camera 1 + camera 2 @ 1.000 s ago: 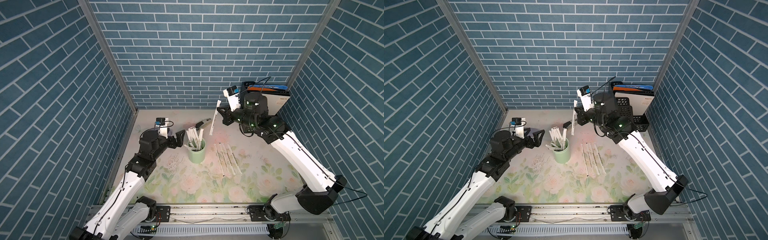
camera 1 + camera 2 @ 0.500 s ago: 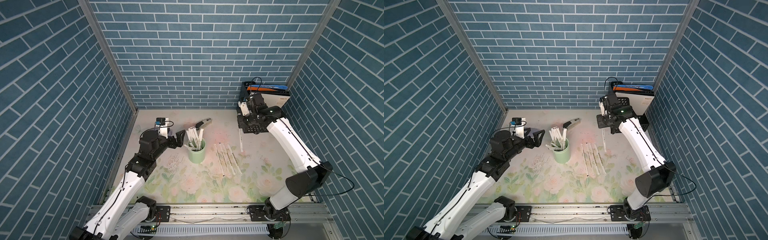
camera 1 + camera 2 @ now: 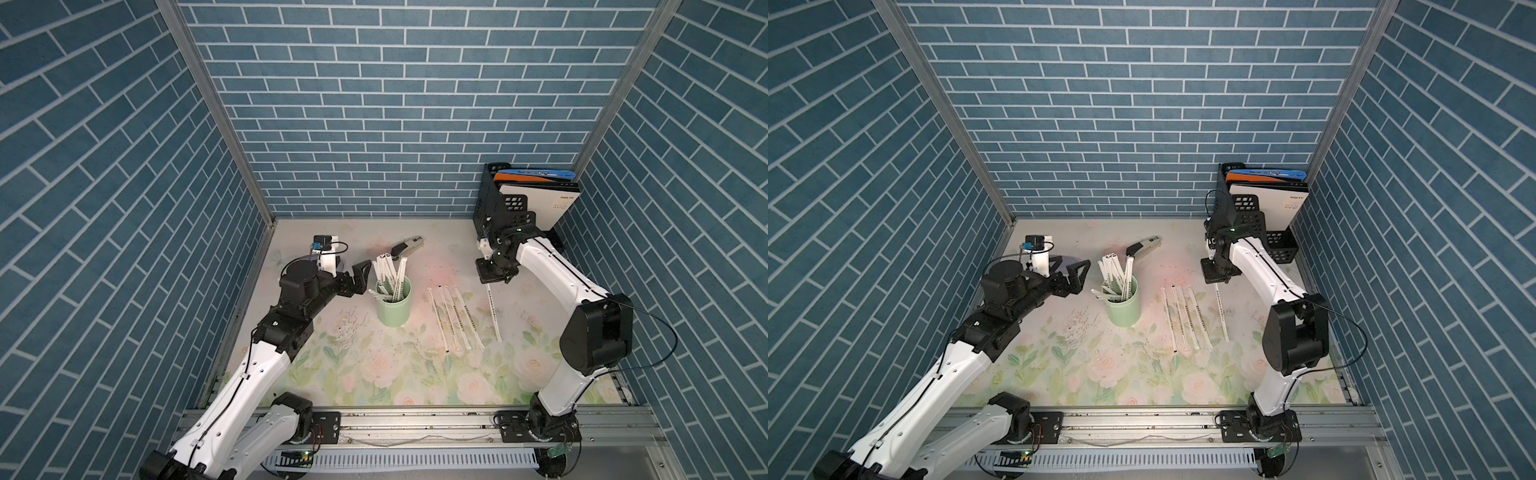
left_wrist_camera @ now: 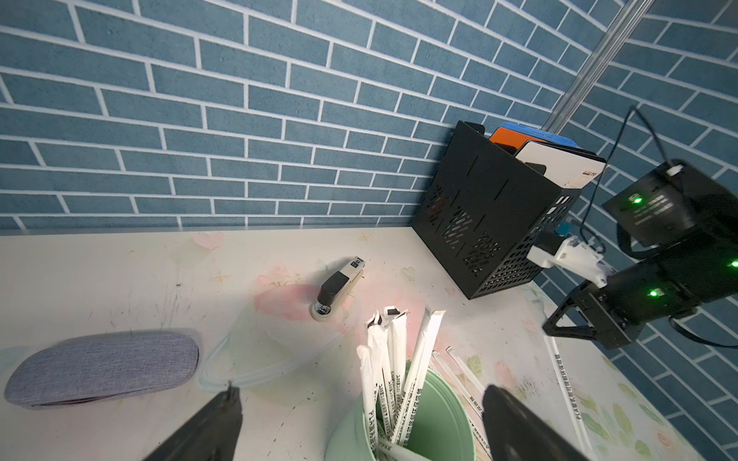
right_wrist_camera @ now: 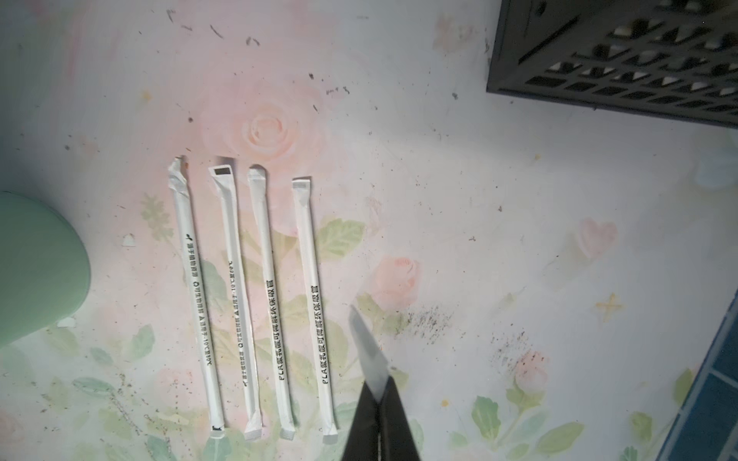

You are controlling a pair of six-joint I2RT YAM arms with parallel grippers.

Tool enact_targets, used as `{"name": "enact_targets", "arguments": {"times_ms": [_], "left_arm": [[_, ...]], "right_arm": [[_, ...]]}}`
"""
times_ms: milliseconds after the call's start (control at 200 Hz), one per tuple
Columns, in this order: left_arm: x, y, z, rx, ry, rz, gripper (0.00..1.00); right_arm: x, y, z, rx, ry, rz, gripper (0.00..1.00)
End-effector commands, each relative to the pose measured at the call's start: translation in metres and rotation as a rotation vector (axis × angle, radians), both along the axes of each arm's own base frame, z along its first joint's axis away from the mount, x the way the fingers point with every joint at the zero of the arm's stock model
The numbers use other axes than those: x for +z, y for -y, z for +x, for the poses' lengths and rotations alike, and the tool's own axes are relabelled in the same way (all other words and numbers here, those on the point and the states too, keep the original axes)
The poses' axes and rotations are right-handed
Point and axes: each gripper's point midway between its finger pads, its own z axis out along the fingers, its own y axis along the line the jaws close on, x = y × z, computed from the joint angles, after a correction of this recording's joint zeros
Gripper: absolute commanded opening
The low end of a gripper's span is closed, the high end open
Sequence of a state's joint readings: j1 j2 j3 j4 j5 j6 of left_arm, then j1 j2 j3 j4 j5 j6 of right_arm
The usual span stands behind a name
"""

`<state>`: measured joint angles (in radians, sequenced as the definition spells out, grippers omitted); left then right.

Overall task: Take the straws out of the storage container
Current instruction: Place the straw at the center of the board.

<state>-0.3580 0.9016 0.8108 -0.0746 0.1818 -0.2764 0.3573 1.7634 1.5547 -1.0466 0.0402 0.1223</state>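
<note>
Right tool (image 5: pixel 381 399): pinched shut on the far end of one straw (image 3: pixel 493 311); a short white tip pokes out past the fingers in the right wrist view.
Held straw, axis: runs near to far, almost parallel to the row of four (image 3: pixel 455 318) lying flat on the desk (image 3: pixel 374 374). I cannot tell whether its near end touches the desk.
Held straw, place: just right of the row and apart from it.
Cup (image 3: pixel 392 309): upright, left of the row, with the other straws (image 3: pixel 388 276) leaning in it and standing well above the rim.
Left tool (image 3: pixel 1069 272): spread wide and empty, just left of the cup and pointing at it.
Nearer arm: the left one is beside the cup. The right tool is well to the right of it, with the row between.
Next move, as I judge it: let go so this straw lies as a fifth. That depends on keeping it parallel to the fourth and to its right.
</note>
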Motion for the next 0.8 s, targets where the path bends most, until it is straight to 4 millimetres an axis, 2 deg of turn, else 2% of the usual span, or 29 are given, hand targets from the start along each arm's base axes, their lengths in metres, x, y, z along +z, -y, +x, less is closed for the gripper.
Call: {"name": "enact_targets", "arguments": {"times_ms": [0, 175, 470, 795], "left_arm": [[0.003, 0.002, -0.001, -0.012, 0.007, -0.003, 1.0], [0.004, 0.002, -0.001, -0.01, 0.007, -0.004, 0.99], [0.003, 0.001, -0.001, -0.008, 0.007, -0.001, 1.0], [0.004, 0.002, -0.001, -0.009, 0.008, -0.002, 0.99]], "right_arm": [[-0.019, -0.001, -0.003, 0.027, -0.051, -0.014, 0.02], [-0.04, -0.004, 0.001, 0.027, -0.087, -0.012, 0.02], [-0.046, -0.014, 0.014, 0.039, -0.099, 0.009, 0.02], [-0.059, -0.016, 0.015, 0.043, -0.133, 0.011, 0.03]]}}
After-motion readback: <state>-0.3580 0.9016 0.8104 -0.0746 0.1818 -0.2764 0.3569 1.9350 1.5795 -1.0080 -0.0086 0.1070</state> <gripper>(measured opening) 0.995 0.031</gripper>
